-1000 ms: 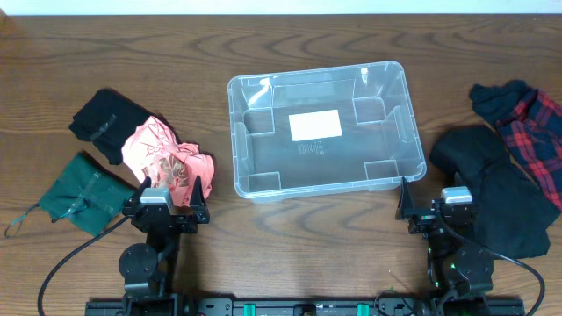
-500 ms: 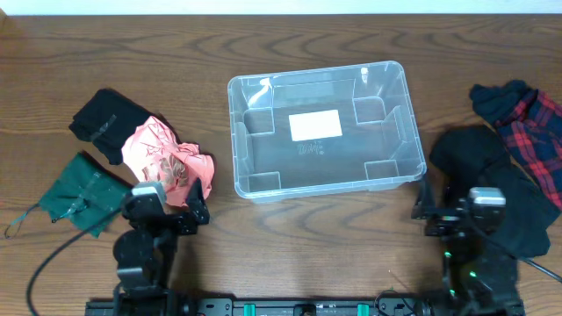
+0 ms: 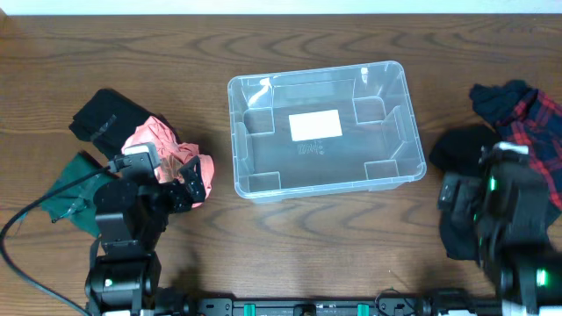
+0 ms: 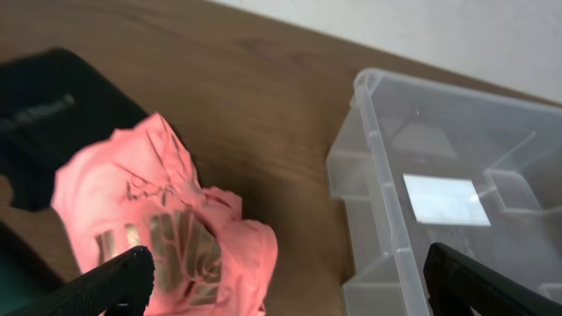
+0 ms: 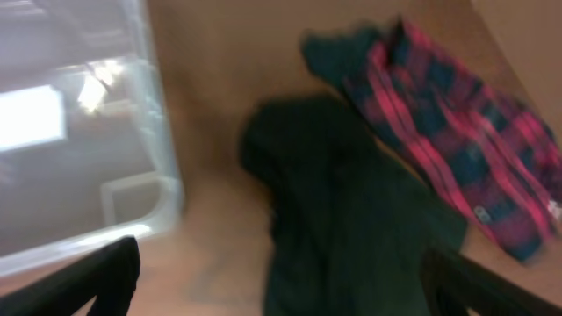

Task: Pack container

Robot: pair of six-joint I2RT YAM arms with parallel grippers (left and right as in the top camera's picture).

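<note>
The clear plastic container [image 3: 263, 151] stands open and empty in the middle of the table, with a white label on its base. It also shows in the left wrist view [image 4: 386, 158] and the right wrist view [image 5: 140, 105]. My left gripper [image 3: 167, 175] is open and empty above the near edge of a crumpled pink garment [image 3: 162, 145]; in its wrist view the jaws [image 4: 290, 290] span that pink garment [image 4: 149, 219] and the container's corner. My right gripper [image 3: 479, 175] is open and empty above a black garment [image 3: 465, 149], which lies between its jaws [image 5: 285, 281] in the right wrist view [image 5: 351, 202].
Left of the container lie a black garment [image 3: 101, 118] and a dark green garment [image 3: 75, 189], beside and partly under the pink one. A red and dark plaid shirt [image 3: 527, 123] lies at the far right, touching the right black garment.
Both arms have lifted from near the front edge. The left has stayed over the pink garment, the right has moved right over the black garment. Both grippers stay open.
</note>
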